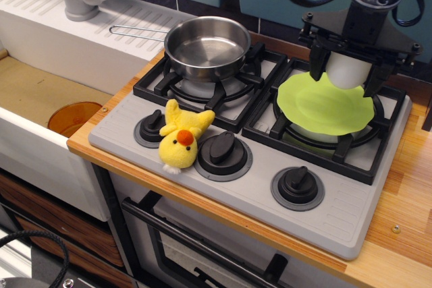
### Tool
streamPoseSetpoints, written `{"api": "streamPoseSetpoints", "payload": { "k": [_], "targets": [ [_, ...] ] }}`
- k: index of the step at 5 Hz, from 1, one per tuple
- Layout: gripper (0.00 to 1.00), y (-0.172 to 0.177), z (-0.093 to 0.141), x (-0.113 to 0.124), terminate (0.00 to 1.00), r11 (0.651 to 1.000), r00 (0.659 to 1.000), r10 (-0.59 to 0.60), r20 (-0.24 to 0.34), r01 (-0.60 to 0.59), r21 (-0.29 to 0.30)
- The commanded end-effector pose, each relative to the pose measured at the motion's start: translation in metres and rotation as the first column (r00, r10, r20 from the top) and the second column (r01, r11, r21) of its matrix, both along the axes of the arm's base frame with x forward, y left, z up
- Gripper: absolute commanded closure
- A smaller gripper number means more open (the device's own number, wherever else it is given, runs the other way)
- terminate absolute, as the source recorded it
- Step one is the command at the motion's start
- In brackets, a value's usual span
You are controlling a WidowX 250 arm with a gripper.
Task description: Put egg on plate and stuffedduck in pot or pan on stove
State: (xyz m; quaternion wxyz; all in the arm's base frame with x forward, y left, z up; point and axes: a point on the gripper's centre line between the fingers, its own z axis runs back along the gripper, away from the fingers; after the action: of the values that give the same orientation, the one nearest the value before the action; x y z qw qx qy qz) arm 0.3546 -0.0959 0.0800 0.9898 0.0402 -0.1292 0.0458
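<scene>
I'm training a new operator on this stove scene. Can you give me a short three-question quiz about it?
1. True or false: the duck lies in the pan.
2. What sits between the jaws of the gripper? A) duck B) egg C) knob
3. Fill in: the plate rests on the ____ burner of the stove, as the camera sees it.

Key: 1 false, it lies on the front panel among the knobs; 2 B; 3 right.
</scene>
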Motion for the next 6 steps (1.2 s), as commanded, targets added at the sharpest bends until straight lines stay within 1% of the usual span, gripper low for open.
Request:
{"api": "streamPoseSetpoints", "payload": {
  "k": [1,3,5,6],
  "targets": [
    [0.00,-0.008,0.006,0.000,0.00,1.000,1.000,-0.001,0.026,0.002,-0.026],
    [0.00,-0.017,0.012,-0.005,0.00,1.000,1.000,0.008,0.002,-0.008,-0.020],
    [0.00,-0.002,0.047,-0.021,0.00,0.999,0.997,-0.040,-0.070,0.039,-0.007],
    [0.00,-0.002,0.047,-0.021,0.00,0.999,0.997,-0.040,-0.070,0.039,-0.007]
  ]
}}
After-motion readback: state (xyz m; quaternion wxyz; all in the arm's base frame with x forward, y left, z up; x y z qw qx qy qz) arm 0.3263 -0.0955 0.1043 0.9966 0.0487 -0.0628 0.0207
